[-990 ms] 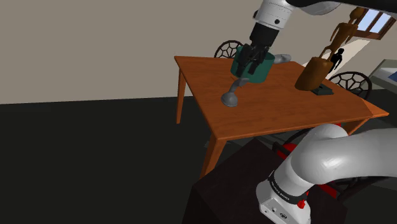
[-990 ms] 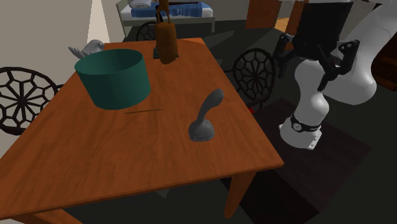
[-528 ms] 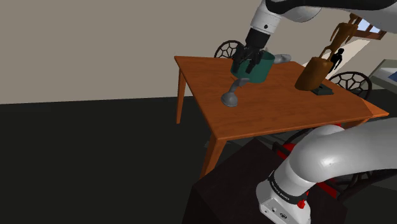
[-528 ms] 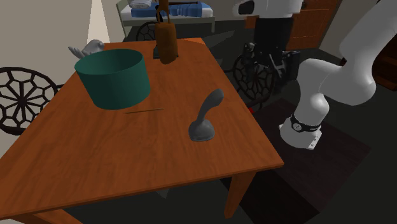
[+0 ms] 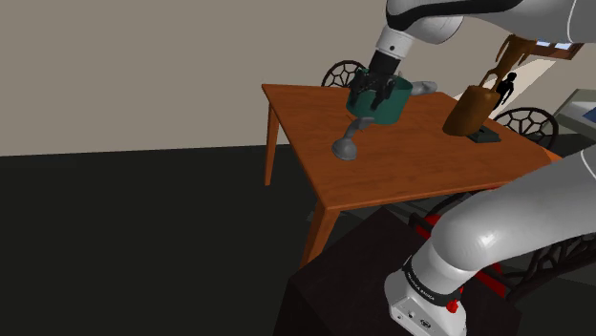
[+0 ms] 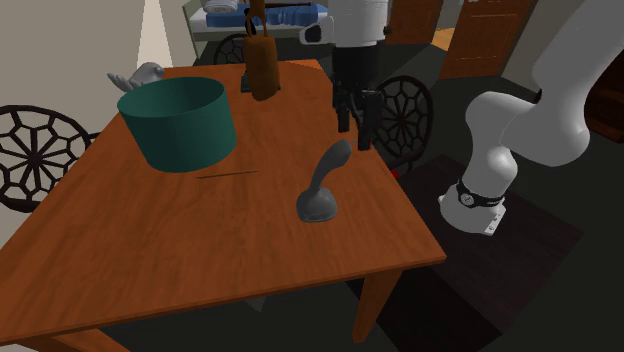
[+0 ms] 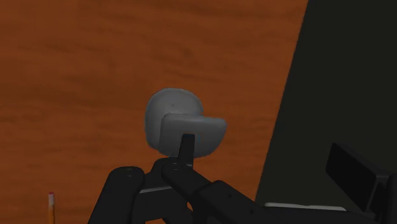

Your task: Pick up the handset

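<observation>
- Black gripper (image 6: 354,136) of the white Franka arm (image 6: 520,110) hanging fingers-down over the wooden table (image 6: 150,270), close to the table edge on the stand's side.
- Fingers parted and clasping nothing, tips just above the handset and not touching it.
- Curved grey handset (image 6: 322,186) lying on bare wood near the second exterior view's right-hand table edge, broad round end down, slimmer end rising toward the gripper.
- Through the wrist view, the handset (image 7: 181,124) straight ahead of the hand, seen end-on against the wood grain, with the table edge and dark floor beside it.
- At the hand's side in that view, a thin orange stick (image 7: 51,207), possibly a pencil, on the tabletop.
- Round teal tub (image 6: 180,122) standing well apart from the handset, toward the second exterior view's left.
- Tall brown statue of a figure upright on a thick round pedestal at the table's far end.
- Small grey figure (image 6: 140,76) at the table edge beyond the tub.
- Dark chairs (image 6: 30,150) with web-patterned backs drawn up around the table.
- In the shoulder view, the gripper (image 5: 374,95) in front of the tub, the handset (image 5: 349,141) below it.
</observation>
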Controlling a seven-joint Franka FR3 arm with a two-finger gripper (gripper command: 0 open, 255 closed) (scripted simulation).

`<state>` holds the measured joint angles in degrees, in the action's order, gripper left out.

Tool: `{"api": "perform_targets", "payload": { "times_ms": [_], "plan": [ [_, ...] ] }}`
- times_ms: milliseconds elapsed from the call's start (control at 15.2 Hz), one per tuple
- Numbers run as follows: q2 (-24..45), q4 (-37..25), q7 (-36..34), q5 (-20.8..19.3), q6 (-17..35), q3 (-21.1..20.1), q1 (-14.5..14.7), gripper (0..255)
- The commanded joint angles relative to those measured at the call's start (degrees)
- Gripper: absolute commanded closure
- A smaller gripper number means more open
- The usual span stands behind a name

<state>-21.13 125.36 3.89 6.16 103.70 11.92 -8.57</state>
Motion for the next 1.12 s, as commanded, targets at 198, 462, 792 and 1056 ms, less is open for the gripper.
{"api": "perform_targets", "payload": {
  "times_ms": [198,462,792,1056],
  "plan": [
    [7.6,-4.1,-0.1,1.7,2.3,3.3,-1.9,0],
    [8.1,-1.5,0.5,1.9,5.3,3.4,-1.9,0],
    [8.7,0.6,1.1,2.2,8.0,3.5,-1.9,0],
    [8.6,0.7,1.1,2.2,8.0,3.5,-1.9,255]
  ]
}}
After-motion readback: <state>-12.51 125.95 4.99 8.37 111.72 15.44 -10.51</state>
